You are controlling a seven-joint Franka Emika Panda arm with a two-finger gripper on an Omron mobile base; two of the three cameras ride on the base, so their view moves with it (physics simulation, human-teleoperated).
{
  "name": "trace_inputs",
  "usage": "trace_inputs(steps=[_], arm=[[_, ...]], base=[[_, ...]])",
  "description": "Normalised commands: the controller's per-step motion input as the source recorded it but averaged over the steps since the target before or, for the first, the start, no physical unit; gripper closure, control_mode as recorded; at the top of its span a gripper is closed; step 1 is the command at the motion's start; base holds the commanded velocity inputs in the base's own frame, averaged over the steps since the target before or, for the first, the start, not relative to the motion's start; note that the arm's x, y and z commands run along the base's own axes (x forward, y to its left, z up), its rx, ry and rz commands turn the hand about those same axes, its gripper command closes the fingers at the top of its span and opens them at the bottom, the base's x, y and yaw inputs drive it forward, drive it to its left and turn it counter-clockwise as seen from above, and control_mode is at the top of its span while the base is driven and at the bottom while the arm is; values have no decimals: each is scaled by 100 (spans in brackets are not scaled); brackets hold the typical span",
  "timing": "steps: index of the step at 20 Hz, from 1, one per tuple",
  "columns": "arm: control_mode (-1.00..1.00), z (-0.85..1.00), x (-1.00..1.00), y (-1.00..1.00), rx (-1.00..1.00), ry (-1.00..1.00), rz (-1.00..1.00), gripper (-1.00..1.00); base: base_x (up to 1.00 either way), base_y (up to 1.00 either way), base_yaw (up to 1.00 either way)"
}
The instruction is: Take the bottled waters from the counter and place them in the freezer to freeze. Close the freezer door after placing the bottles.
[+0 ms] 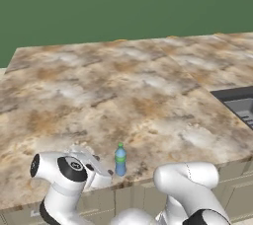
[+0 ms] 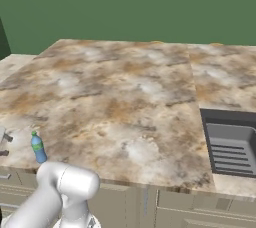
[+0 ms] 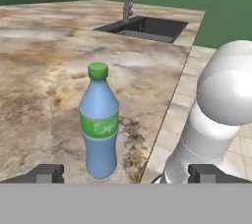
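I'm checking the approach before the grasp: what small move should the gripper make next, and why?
Probably shift left to centre on the bottle, then ease forward until it sits between the fingers, then close. The gripper is open and level with it, and the bottle stands upright near the counter edge, just ahead of the fingertips, untouched.

One blue-tinted bottle [image 3: 100, 124] with a green cap and green label band stood upright near the front edge of the counter [image 1: 123, 86]. The counter's top was brown-and-beige marbled stone, over beige drawers.
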Motion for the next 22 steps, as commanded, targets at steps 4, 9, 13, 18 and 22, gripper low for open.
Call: trace_inputs(steps=[4,9,13,18,22], arm=[[-100,0,24,0,0,3,0,-100],[-100,0,4,0,0,1,0,-100],[-100,0,2,0,0,1,0,-100],[-100,-4,15,-1,0,0,0,-100],[-100,-4,14,-17,0,0,0,-100]], base=[[0,0,0],[0,0,0],[0,0,0],[0,0,0],[0,0,0]])
